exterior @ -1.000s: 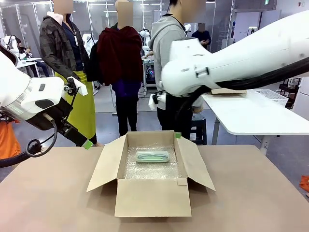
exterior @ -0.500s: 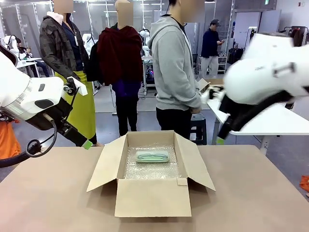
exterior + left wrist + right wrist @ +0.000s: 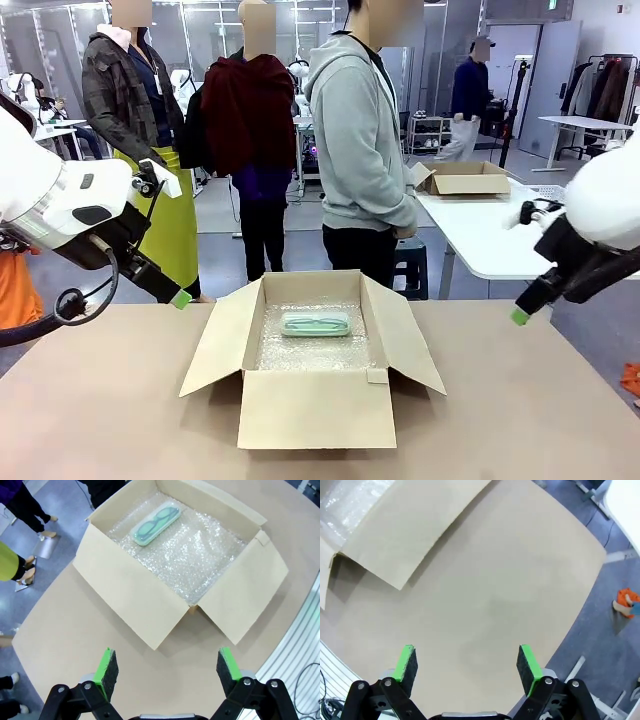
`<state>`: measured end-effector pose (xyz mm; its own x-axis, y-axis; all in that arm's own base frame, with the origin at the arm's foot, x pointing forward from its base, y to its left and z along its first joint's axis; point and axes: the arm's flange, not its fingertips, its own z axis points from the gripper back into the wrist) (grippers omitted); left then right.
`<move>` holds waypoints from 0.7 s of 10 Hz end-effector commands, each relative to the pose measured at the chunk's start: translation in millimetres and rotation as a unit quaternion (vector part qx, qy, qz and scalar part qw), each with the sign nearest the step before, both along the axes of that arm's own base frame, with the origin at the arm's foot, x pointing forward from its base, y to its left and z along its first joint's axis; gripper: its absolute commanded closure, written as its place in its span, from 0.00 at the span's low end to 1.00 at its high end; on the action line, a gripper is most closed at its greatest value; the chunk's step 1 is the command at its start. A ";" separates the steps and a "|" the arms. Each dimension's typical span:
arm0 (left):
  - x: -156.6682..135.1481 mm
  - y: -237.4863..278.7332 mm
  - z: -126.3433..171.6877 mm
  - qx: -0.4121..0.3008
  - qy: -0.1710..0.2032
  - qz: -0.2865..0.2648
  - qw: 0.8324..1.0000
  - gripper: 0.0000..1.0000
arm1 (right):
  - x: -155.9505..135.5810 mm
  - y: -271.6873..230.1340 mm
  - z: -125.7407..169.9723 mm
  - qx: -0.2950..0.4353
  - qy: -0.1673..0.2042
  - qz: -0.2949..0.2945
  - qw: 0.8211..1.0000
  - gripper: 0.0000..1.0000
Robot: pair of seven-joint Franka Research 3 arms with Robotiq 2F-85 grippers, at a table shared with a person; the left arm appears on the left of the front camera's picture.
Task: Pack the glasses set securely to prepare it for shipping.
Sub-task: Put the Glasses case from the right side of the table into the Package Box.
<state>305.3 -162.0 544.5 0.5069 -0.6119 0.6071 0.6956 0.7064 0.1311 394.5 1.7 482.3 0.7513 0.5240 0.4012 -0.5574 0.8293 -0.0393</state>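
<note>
Mid-worktop, box holds mint case on wrap; left tool, right tool spread, empty; best lower slowly between flaps.

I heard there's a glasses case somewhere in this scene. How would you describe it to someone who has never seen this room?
In the middle of the big brown table stands an open cardboard box with its flaps spread out. Its floor is lined with clear bubble wrap, and near the far wall lies the mint green glasses case. It is the one smooth, coloured, oblong thing in the box, and glasses show through its lid.
</note>
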 end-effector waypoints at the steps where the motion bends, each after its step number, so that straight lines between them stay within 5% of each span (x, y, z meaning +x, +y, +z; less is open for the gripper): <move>1: -0.1 1.5 1.0 0.002 -0.003 0.000 1.000 0.00 | -8.7 -0.1 -6.0 0.022 -0.015 -0.030 0.999 0.00; 3: -0.1 1.5 1.0 0.002 -0.003 0.000 1.000 0.00 | -6.3 -0.3 -6.4 0.015 -0.032 -0.034 0.999 0.00; 4: -0.1 1.5 1.0 0.002 -0.003 0.000 1.000 0.00 | -4.4 -10.0 -3.5 0.011 -0.007 -0.021 1.000 0.00; 7: -0.1 1.5 1.0 0.002 -0.003 0.000 1.000 0.00 | -4.4 -10.0 -3.5 0.011 -0.007 -0.021 1.000 0.00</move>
